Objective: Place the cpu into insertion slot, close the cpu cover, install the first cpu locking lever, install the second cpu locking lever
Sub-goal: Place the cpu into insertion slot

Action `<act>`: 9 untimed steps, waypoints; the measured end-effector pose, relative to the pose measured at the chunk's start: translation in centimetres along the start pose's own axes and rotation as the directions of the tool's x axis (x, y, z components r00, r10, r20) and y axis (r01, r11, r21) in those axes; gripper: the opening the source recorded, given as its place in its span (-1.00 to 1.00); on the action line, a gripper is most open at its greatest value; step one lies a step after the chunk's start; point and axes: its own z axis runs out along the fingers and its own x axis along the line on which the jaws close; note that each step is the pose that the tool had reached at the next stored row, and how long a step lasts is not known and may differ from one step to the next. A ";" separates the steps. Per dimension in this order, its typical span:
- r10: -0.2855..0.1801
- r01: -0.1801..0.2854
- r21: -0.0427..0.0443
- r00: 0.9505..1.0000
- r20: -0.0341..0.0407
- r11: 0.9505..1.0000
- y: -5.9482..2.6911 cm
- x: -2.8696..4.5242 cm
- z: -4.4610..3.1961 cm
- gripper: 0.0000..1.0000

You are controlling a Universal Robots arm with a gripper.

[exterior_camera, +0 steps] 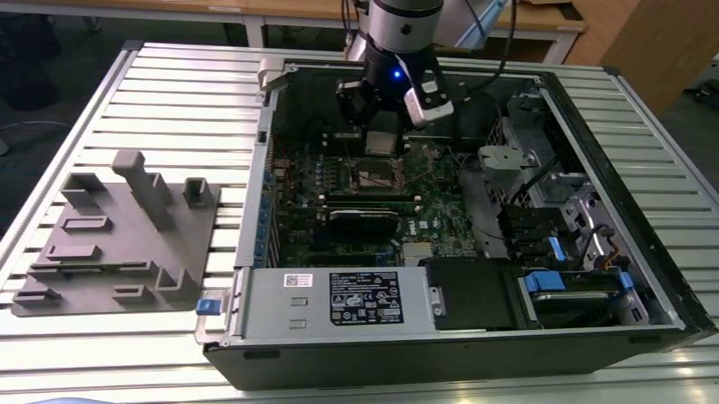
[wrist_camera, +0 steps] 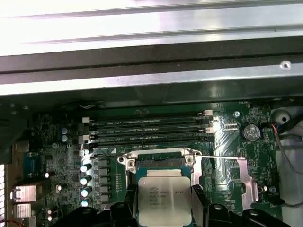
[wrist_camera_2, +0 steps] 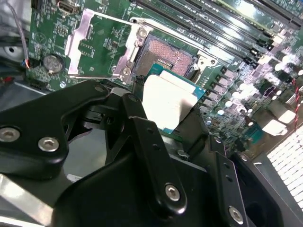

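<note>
My gripper is shut on the cpu, a small square chip with a silvery-tan top, and hangs inside the open computer case above the green board. The insertion slot lies a little nearer the case's front than the chip, apart from it. In the first wrist view the cpu sits between my black fingers, just short of the insertion slot. In the second wrist view the cpu hovers beside the insertion slot, whose dark centre is bare. The cpu cover is swung open and lies flat next to it.
Long memory slots run beside the socket. A thin lever wire crosses near the cover. A black card, the power supply and drive bays crowd the case. A grey fixture block stands on the slatted table at the exterior view's left.
</note>
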 end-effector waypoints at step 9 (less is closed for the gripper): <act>0.173 -0.173 -0.001 0.985 0.015 0.985 -0.01 0.00 0.15 0.08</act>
